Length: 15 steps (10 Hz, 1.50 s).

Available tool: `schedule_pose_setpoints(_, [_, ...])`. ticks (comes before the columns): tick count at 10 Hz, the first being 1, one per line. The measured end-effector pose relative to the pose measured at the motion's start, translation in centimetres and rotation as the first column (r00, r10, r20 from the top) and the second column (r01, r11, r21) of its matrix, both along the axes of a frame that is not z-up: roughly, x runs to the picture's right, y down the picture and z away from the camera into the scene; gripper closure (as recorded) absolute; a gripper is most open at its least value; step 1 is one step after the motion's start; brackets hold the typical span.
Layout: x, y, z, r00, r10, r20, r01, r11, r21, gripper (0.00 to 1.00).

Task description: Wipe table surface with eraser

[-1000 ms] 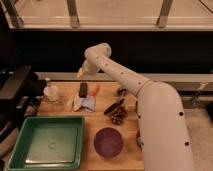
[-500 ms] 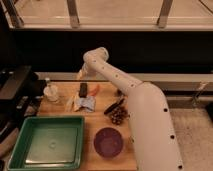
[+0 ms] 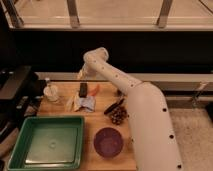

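The eraser (image 3: 83, 90) is a dark narrow block lying on the wooden table (image 3: 100, 122) near its back edge. My gripper (image 3: 81, 75) hangs from the white arm (image 3: 115, 77) well above the eraser's far end. It does not touch the eraser.
A small bottle (image 3: 50, 90) stands left of the eraser. An orange item (image 3: 95, 90) and a blue-white packet (image 3: 85, 103) lie beside it. A dark tool (image 3: 115, 106) and a pine cone (image 3: 118, 116) lie to the right. A green tray (image 3: 47, 142) and a purple bowl (image 3: 108, 141) sit in front.
The arm has swung a little to the left and the gripper has come down closer to the eraser. The things on the table have not moved.
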<state>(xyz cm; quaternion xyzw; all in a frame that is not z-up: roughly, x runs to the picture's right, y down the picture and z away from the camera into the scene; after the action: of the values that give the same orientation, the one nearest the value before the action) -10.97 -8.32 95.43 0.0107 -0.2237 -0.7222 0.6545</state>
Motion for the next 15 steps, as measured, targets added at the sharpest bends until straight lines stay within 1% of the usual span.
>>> schedule_pose_setpoints(2, [-1.7, 0.0, 1.1, 0.998, -0.063, -0.008, 0.063, 0.9978, 0.019, 0.34])
schedule_pose_setpoints(3, [-2.3, 0.2, 1.9, 0.995, -0.102, -0.019, 0.103, 0.9943, 0.028, 0.34])
schedule_pose_setpoints(4, [-2.6, 0.8, 2.8, 0.992, -0.126, -0.022, 0.127, 0.9917, 0.025, 0.34])
schedule_pose_setpoints(6, [-1.7, 2.5, 5.6, 0.985, -0.164, -0.05, 0.164, 0.9865, 0.001, 0.34])
schedule_pose_setpoints(7, [-1.5, 3.2, 6.4, 0.984, -0.17, -0.058, 0.17, 0.9854, -0.013, 0.34])
schedule_pose_setpoints(8, [-1.3, 3.5, 6.8, 0.983, -0.174, -0.064, 0.172, 0.9848, -0.023, 0.34])
schedule_pose_setpoints(10, [-0.4, 4.6, 8.0, 0.984, -0.162, -0.076, 0.158, 0.9856, -0.059, 0.34])
schedule_pose_setpoints(12, [-0.7, 5.3, 8.5, 0.985, -0.155, -0.072, 0.149, 0.986, -0.075, 0.35])
schedule_pose_setpoints(13, [-0.8, 5.5, 8.5, 0.985, -0.154, -0.076, 0.148, 0.9855, -0.083, 0.41])
schedule_pose_setpoints(14, [-0.5, 5.4, 8.4, 0.985, -0.147, -0.086, 0.14, 0.987, -0.079, 0.51])
schedule_pose_setpoints(15, [-0.4, 5.0, 8.0, 0.986, -0.139, -0.09, 0.134, 0.9889, -0.065, 0.61])
